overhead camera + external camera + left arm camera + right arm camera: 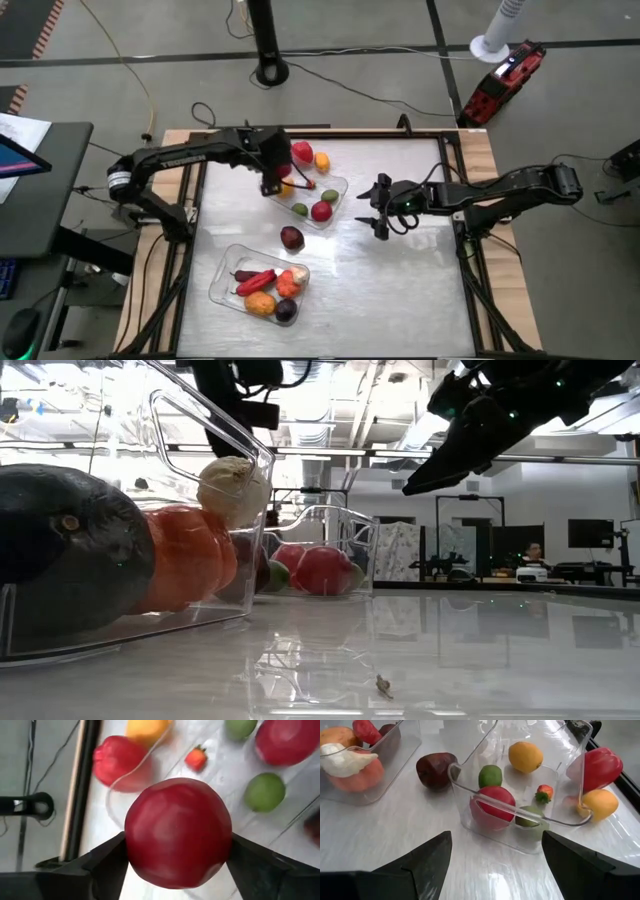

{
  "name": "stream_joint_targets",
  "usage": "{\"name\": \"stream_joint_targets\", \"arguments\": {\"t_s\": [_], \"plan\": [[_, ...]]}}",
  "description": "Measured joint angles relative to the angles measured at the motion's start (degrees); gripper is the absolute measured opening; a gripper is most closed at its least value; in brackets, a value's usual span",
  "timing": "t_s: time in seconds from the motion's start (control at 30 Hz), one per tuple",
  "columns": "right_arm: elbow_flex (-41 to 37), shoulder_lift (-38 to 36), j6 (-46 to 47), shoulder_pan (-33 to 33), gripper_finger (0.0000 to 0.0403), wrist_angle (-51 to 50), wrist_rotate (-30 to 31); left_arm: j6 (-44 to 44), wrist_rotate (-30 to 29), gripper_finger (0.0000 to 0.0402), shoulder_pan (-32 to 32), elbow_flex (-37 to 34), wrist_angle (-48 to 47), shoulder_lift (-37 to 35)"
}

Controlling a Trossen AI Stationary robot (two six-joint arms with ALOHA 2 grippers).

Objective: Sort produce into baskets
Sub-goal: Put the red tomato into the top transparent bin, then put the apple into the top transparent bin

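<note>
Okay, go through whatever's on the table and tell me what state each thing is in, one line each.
Left gripper: over the far basket, fingers either side of a red apple.
Right gripper: open, empty, above bare table.
Far basket: upright, holding fruit.
Near basket: upright, holding vegetables.
Maroon piece: loose on the table between the baskets.
Red pepper: outside the far basket.

Left gripper [275, 180] raised, fingers clamped both sides of load; right gripper [379, 208] spread wide, hovering.

One camera looks straight down on the table [400, 290]; one sits level at its surface; wrist cameras close in. All share the far tray [338, 186].
</note>
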Motion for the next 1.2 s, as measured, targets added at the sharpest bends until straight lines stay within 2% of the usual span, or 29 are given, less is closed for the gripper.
{"name": "stream_joint_targets", "arguments": {"t_s": [0.23, 0.37, 0.47, 0.63, 0.77, 0.87, 1.1, 1.2], "plan": [[0.0, 0.0, 1.1, 0.3, 0.0335, 0.0, 0.0, -2.8, 2.5, 0.0368, -2.1, 0.0, 0.5, 3.1], [0.0, 0.0, 1.5, 0.6, 0.0335, -0.3, 0.0, -6.3, 9.7, 0.0387, -4.3, 0.0, -1.2, 3.0], [0.0, 0.0, 1.3, 0.6, 0.0335, -0.3, 0.0, -8.7, 12.8, 0.0385, -8.7, 0.0, -2.2, 3.0], [0.0, 0.0, 1.2, 0.4, 0.0335, -0.3, 0.0, -8.9, 8.9, 0.0372, -17.8, 0.0, -2.3, 3.0], [0.0, 0.0, 1.2, 0.6, 0.0335, -0.3, 0.0, -11.0, 6.5, 0.0359, -22.1, 0.0, -0.8, 3.1], [0.0, 0.0, 1.7, 0.9, 0.0335, -0.3, 0.0, -11.1, 4.1, 0.0344, -23.7, -0.1, -0.3, 4.4], [0.0, 0.0, 3.0, 3.9, 0.0335, 0.3, 0.3, -10.0, 6.7, 0.0309, -25.3, -0.2, 3.4, 11.5], [0.0, 0.0, 3.2, 5.3, 0.0335, 0.0, 2.8, -8.7, 7.2, 0.0303, -25.6, -0.2, 3.1, 14.4]]}}
